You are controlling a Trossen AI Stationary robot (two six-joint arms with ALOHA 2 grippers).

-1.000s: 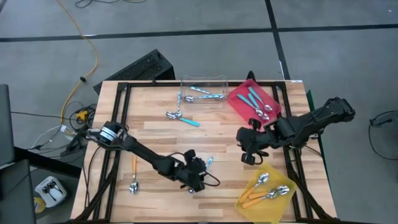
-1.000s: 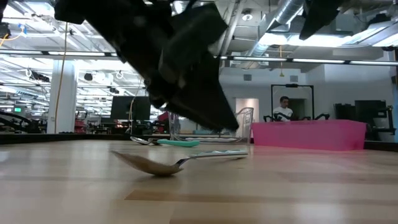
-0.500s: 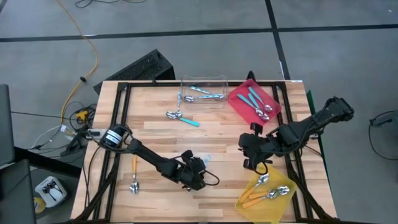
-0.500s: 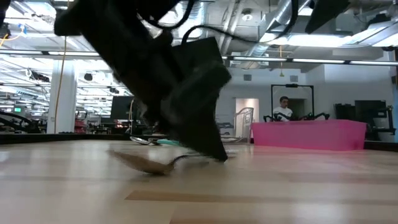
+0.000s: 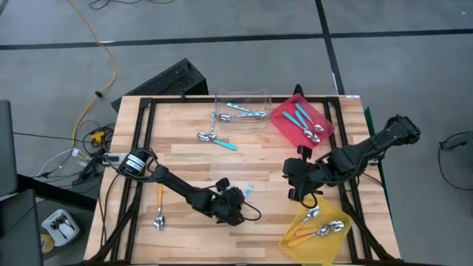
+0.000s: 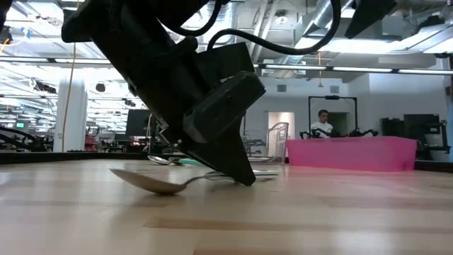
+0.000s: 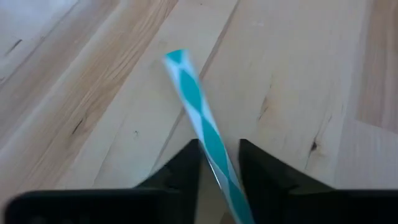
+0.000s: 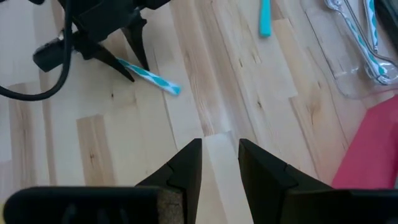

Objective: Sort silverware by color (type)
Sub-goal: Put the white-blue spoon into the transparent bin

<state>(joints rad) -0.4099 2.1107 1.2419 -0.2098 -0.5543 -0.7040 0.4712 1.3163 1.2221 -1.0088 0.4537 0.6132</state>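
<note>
Counter point(image 5: 185, 155): pale blond wood planks with brown grain streaks, black frame rails along the edges.
Striped spoon point(image 7: 200, 118): white handle with a row of teal diamonds; bowl point(image 6: 145, 184) shiny silver.
Orange spoon point(image 5: 159, 207): plain orange handle, silver bowl.
Teal spoon point(image 5: 218, 140): solid teal handle, silver bowl.
Red tray point(image 5: 284, 122): flat red, reads pink in the low view; carries teal-handled spoons with silver bowls.
Clear tray point(image 5: 242, 97): colourless, transparent; its spoons have teal-and-white patterned handles.
Yellow tray point(image 5: 295, 240): translucent yellow; its spoons have orange handles.
Left hand point(image 7: 219, 171): matt black fingers.
Right hand point(image 8: 219, 168): matt black fingers.
Floor point(image 5: 222, 29): grey, crossed by dark seams; yellow cable point(image 5: 107, 52).
</note>
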